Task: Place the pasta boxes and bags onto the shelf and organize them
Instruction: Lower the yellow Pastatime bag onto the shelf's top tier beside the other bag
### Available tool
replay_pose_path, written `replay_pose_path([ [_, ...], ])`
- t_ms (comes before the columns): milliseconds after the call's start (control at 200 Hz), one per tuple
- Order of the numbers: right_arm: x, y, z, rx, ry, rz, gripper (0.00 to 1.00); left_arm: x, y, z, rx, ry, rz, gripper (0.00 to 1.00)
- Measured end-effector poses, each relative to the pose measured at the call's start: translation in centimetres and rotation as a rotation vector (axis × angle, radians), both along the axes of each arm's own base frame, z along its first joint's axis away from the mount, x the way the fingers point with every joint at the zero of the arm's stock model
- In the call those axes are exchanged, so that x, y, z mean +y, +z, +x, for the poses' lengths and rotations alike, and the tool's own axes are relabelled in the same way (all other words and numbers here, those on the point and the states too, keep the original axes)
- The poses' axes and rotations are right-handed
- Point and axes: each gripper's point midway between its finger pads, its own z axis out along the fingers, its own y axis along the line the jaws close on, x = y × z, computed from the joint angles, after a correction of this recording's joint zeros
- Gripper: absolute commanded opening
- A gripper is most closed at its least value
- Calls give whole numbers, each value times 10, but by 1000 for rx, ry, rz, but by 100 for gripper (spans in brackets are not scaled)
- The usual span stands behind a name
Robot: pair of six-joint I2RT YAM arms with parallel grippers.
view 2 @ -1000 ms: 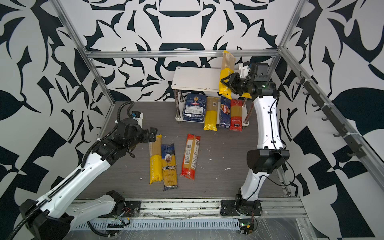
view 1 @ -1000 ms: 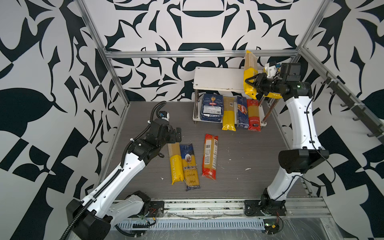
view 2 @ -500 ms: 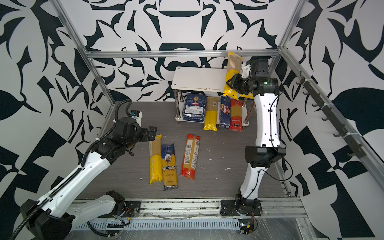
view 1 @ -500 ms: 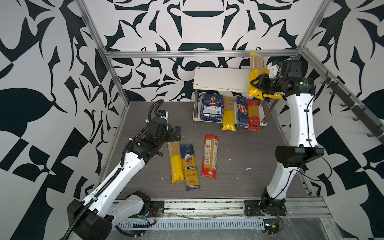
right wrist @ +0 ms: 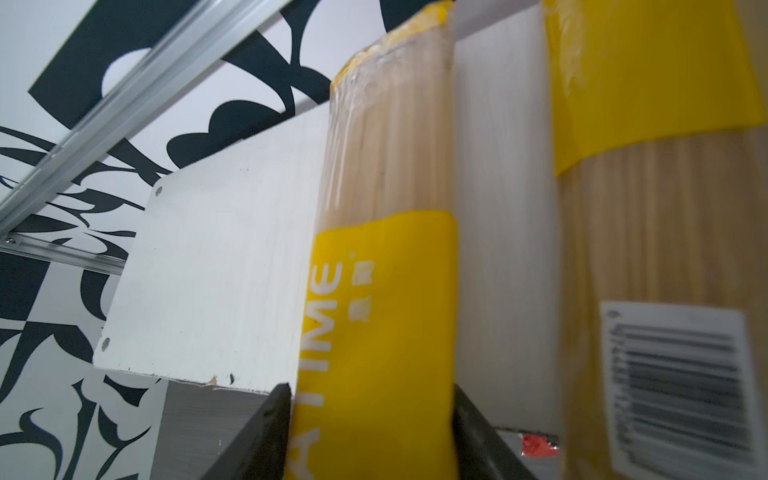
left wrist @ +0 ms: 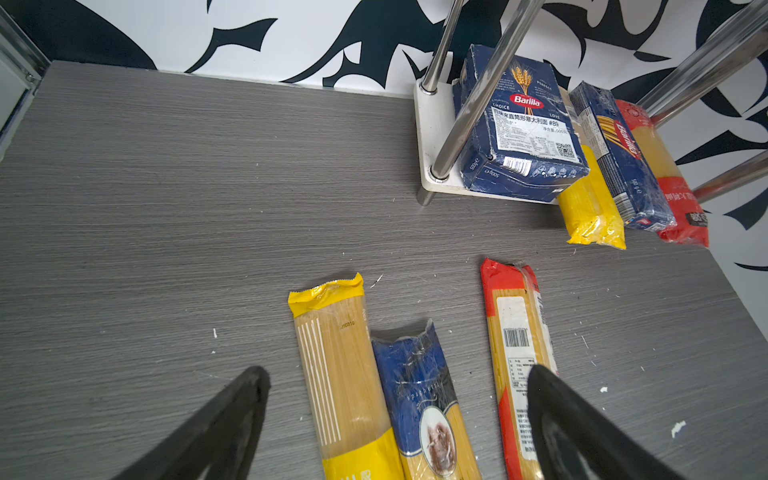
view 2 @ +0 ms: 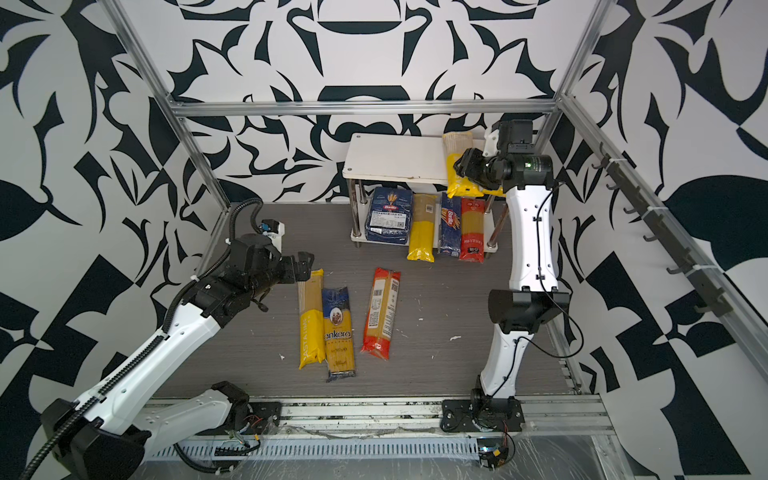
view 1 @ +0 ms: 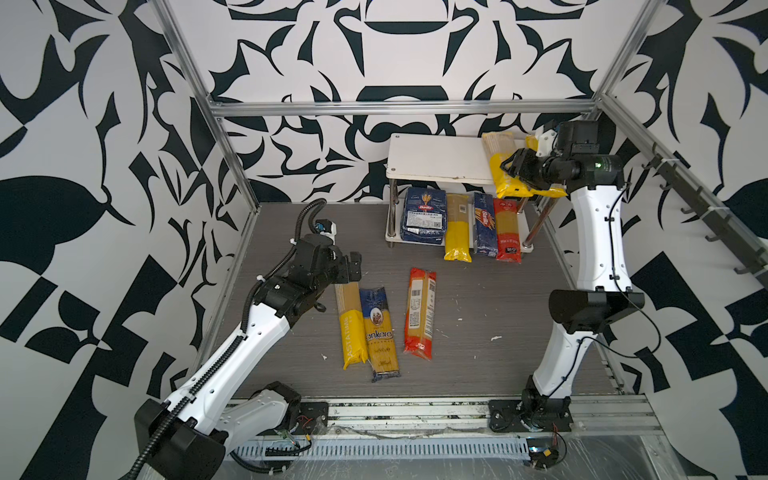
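Grey wood-grain worktop (view 1: pixel 478 311) is carrying the shelf (view 1: pixel 436 160) at its far side, close to the right arm (view 1: pixel 594 232). The right jaws are reaching over the front right corner of the top board (right wrist: pixel 216 270) and are flanking the printed end of a yellow bag (view 1: pixel 500 166). In the right wrist view this bag is lying lengthwise on the white board with its yellow end sticking out past the front edge. The jaws are sitting right against both of its sides. I cannot tell whether they are clamping it or standing loose beside it. A second yellow bag (right wrist: pixel 665 199), bearing a barcode label, is lying near it on the same board, with a strip of bare board showing between them.

On the lower board (left wrist: pixel 426 133) four packs are lying side by side: a wide blue box (view 1: pixel 424 220), a lower yellow bag (view 1: pixel 457 232), a narrow blue box (view 1: pixel 484 226) and a lower red bag (view 1: pixel 507 232). The long ones are poking out over the front edge.

In front of the shelf three bags are lying flat on the worktop. A loose yellow bag (view 1: pixel 349 324) and a navy bag (view 1: pixel 380 332) are touching along their sides, and a loose red bag (view 1: pixel 420 318) is lying apart from them. The left jaws, on the left arm (view 1: pixel 266 328), are hanging over the far end of the loose yellow bag. In the left wrist view they are standing wide apart above the worktop, with the loose yellow and navy bags showing between them.
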Motion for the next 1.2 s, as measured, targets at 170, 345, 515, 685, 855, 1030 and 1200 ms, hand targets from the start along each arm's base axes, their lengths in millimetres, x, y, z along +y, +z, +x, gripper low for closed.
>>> replay_pose_path([
  [170,-1,27,-2,-94,-2,-7,63,0,0,0,2,-2,-3,99],
  [345,2,51,-14,-156,9,-2,64,3,2,-3,-6,2,-7,99],
  [515,16,72,-27,-214,46,5,64,6,10,-8,-32,4,-22,99],
  [685,60,73,-24,-229,141,-9,64,9,14,-12,-47,6,-30,99],
  [855,102,47,-3,-196,222,-28,64,12,10,-13,-43,14,-25,99],
  [1030,111,6,20,-111,223,-51,64,15,10,-12,-43,27,-20,99],
  [1200,108,-14,32,-74,201,-75,64,16,3,-7,-23,36,-8,99],
])
